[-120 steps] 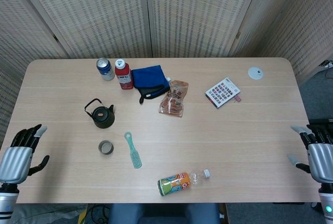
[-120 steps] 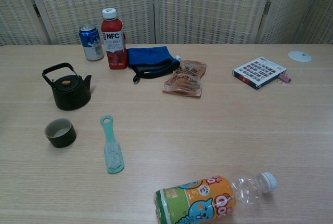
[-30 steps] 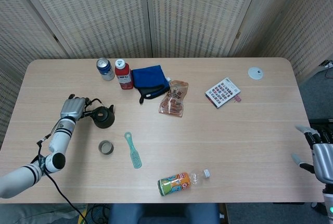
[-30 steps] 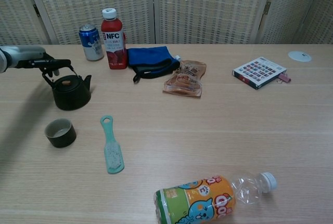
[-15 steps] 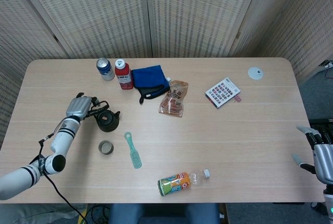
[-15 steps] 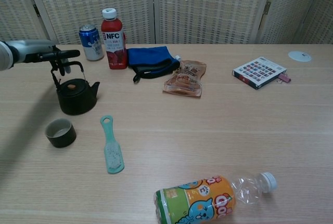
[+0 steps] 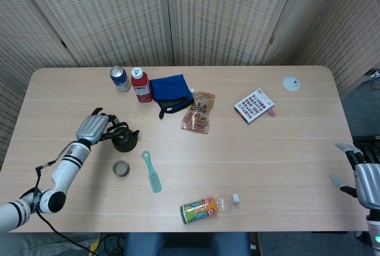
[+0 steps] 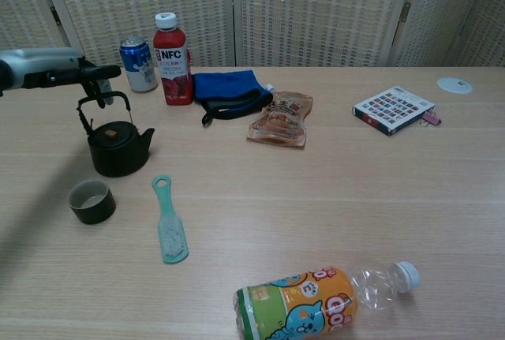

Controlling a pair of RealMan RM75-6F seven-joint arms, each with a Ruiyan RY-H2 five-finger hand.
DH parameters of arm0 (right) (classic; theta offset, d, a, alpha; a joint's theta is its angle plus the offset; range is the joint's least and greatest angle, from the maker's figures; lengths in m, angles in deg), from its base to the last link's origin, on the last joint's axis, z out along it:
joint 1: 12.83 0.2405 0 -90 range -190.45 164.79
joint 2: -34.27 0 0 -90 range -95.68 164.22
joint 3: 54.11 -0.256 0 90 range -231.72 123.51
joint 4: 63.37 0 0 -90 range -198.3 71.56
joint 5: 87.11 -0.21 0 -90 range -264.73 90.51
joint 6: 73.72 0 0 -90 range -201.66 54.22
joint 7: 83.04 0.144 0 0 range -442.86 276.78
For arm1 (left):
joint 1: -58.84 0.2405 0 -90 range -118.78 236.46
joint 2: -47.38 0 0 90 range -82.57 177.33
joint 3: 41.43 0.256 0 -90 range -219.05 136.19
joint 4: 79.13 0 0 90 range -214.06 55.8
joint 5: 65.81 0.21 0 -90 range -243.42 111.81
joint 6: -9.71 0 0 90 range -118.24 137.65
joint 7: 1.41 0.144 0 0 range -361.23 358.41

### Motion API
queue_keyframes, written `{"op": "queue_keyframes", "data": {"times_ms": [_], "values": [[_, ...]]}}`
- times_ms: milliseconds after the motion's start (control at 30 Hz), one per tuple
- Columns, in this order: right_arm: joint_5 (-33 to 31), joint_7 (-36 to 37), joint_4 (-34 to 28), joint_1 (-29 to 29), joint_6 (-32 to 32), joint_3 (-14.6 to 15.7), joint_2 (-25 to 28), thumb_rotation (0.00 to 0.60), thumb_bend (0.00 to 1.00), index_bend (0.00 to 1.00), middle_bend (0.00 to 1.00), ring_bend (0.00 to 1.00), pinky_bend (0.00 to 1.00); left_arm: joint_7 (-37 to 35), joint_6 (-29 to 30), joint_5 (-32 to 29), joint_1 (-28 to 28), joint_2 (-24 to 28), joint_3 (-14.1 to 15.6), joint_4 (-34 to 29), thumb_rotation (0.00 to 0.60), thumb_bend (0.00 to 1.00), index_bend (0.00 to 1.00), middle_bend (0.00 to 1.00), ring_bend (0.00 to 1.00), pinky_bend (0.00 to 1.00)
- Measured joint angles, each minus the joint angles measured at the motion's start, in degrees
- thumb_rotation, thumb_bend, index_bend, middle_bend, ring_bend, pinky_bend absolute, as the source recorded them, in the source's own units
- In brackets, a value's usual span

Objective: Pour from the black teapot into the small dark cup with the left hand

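Left hand [image 8: 49, 72] grips the handle of the one black teapot [image 8: 119, 149], which sits upright w/ spout to the right, just behind the one small dark cup [image 8: 91, 201] standing apart on the table [image 8: 331, 198]. Right hand [image 7: 363, 173] sits off the table's right edge, fingers spread, holding nothing. Also on the table: 2 bottles – red juice [image 8: 172, 60] upright, orange one [image 8: 316, 304] lying – 1 can [image 8: 139, 65], 1 teal brush [image 8: 168, 222], 1 blue pouch [image 8: 229, 90], 1 snack bag [image 8: 282, 119]
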Motion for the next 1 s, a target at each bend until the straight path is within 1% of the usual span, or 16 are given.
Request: {"op": "queue_keyframes", "data": {"times_ms": [200,367,400,467,533,667,900,1000], "values": [[0.4,0.0,0.0,-0.1,-0.5,0.1,-0.1,0.600,0.15,0.24,0.29,0.16,0.18,0.2,3.3,4.8,1.7,2.8,1.7,-5.6,0.000,0.06,0.41,0.39,0.29,0.03],[0.5,0.0,-0.1,-0.3,-0.8,0.1,-0.2,0.600,0.15,0.24,0.29,0.16,0.18,0.5,5.5,7.9,2.7,4.1,2.8,-8.3,0.001,0.07,0.41,0.39,0.29,0.03],[0.5,0.1,-0.1,-0.3,-0.8,0.1,-0.2,0.600,0.15,0.24,0.29,0.16,0.18,0.4,6.0,8.5,2.9,4.2,2.9,-8.7,0.012,0.06,0.41,0.39,0.29,0.03],[0.6,0.1,0.0,-0.4,-1.1,0.1,-0.2,0.600,0.15,0.24,0.29,0.16,0.18,0.4,6.8,9.4,3.2,4.3,3.0,-9.0,0.057,0.07,0.39,0.39,0.28,0.03],[0.7,0.2,0.0,-0.4,-1.2,0.1,-0.2,0.600,0.15,0.24,0.29,0.16,0.18,0.5,7.5,10.2,3.4,4.3,3.2,-9.2,0.075,0.06,0.36,0.38,0.27,0.03],[0.7,0.3,0.3,-0.5,-1.4,0.1,-0.3,0.600,0.15,0.24,0.29,0.16,0.18,0.9,8.3,11.6,3.6,3.7,3.6,-9.3,0.087,0.06,0.30,0.36,0.26,0.03],[0.5,0.6,0.8,-0.7,-1.9,-0.2,-0.5,0.600,0.15,0.24,0.29,0.16,0.18,3.0,8.7,12.4,3.1,1.3,4.0,-8.3,0.084,0.06,0.23,0.30,0.22,0.03],[0.6,0.7,1.2,-0.8,-2.5,-0.5,-0.7,0.600,0.15,0.24,0.29,0.16,0.18,4.0,8.5,12.3,2.6,-0.2,4.0,-6.9,0.112,0.06,0.20,0.27,0.20,0.03]]}}
